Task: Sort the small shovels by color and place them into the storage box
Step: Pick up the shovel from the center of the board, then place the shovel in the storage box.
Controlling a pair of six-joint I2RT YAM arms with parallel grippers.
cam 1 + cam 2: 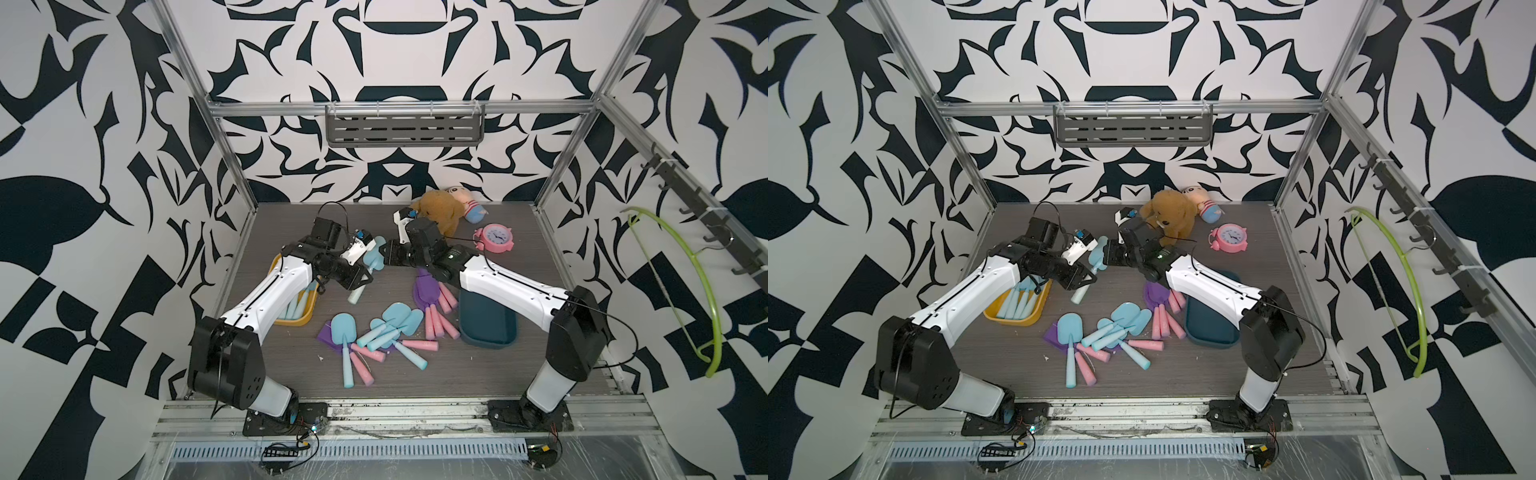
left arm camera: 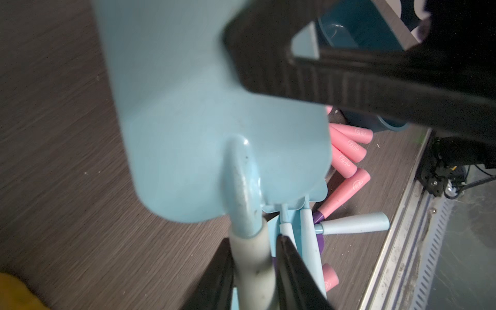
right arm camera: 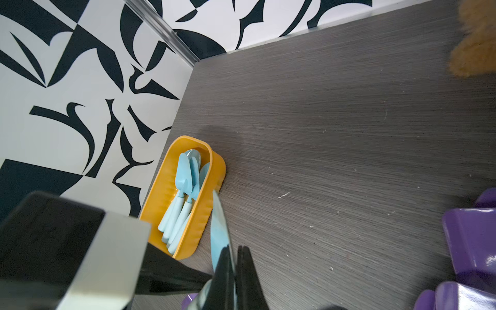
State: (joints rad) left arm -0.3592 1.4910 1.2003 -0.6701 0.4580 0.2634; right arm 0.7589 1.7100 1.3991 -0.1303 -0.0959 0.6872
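Light-blue plastic toy shovel (image 1: 372, 258) hangs just left of centre in both top views, long axis near vertical in the frame — blade up, pale handle down-left. Right gripper (image 3: 234, 251) pinches the blade, left gripper (image 2: 255, 249) clamps the handle; if either arm pulls while both hold, it may twist loose and miss the yellow oval storage box (image 1: 293, 321) at lower left.
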